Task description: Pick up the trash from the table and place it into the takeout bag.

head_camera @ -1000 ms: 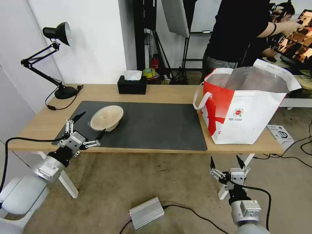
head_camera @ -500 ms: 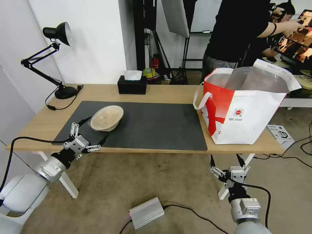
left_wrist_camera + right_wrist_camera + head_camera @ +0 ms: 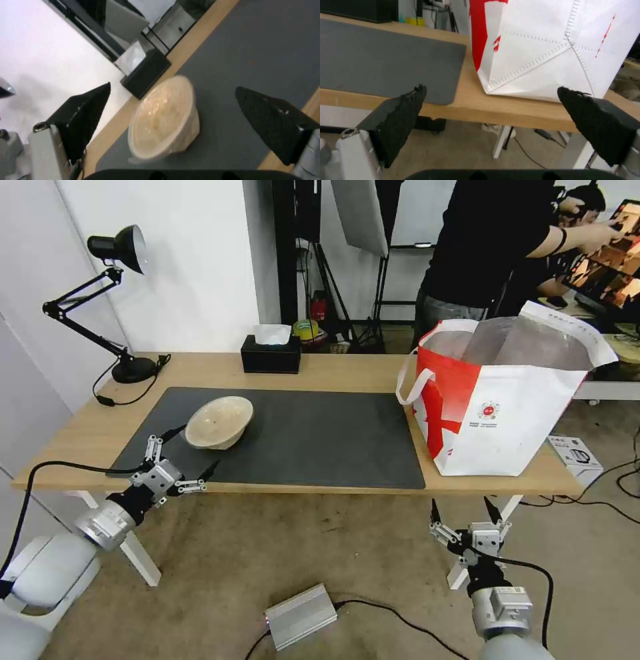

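Left hand [image 3: 191,453] at the near left edge of the surface [image 3: 347,370], fingers spread wide, holding nothing, black fingertips [image 3: 87,113] apart and aimed toward the far side. Just beyond the fingertips, and between them as seen from the left wrist: shallow beige paper bowl [image 3: 219,422], upright atop the dark grey mat [image 3: 313,437], open face turned up, not touching either finger. Farther out past the bowl, at the far edge: black tissue box [image 3: 271,355] with white tissue poking up. Off to the left of that hand, well apart: black desk lamp [image 3: 113,293] with its base on the wood.

Right hand [image 3: 465,511] low, below the near edge of the surface, fingers also spread wide and empty, pointing up. Ahead of and above it, close by: takeout bag [image 3: 500,400], upright on the right end of the surface, mouth gaping, silver lining visible, white loop handle hanging on the side toward the mat. From the right wrist, bag's white bottom corner [image 3: 536,62] between the two fingertips, mat's near corner beside it.

On the floor between both arms: small grey metal box [image 3: 301,615] with a cable.
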`<state>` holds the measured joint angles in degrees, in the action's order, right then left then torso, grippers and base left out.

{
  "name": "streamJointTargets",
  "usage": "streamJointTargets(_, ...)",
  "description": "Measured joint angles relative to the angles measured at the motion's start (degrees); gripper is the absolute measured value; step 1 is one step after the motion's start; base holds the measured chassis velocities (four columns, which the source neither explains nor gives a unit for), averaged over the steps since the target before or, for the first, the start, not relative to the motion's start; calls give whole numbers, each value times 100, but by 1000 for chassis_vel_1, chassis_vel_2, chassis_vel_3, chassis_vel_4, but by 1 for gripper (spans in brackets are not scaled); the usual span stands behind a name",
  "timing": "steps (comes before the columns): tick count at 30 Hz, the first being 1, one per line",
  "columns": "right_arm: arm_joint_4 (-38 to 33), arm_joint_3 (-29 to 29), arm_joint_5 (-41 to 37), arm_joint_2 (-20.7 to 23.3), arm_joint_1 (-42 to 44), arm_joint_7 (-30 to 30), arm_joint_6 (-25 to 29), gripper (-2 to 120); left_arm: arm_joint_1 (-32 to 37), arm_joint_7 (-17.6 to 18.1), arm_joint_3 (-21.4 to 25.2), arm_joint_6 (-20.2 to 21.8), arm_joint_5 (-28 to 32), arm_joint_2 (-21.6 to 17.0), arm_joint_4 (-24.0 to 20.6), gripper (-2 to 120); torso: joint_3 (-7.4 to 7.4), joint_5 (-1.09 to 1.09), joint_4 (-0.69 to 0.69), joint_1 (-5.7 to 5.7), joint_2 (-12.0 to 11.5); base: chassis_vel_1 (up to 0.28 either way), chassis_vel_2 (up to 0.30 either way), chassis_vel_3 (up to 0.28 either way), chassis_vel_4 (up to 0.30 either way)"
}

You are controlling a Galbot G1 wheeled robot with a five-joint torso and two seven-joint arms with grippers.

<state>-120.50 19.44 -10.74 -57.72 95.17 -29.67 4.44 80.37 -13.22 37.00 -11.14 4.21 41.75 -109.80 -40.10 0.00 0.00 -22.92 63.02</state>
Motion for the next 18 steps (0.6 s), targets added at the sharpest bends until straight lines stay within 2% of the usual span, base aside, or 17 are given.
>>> streamJointTargets(18, 61, -40, 17, -73, -58, 17, -23, 100, -884, -52, -620, -143, -28, -69, 1070, 100, 0, 0, 0, 0, 0, 0, 0, 0, 0)
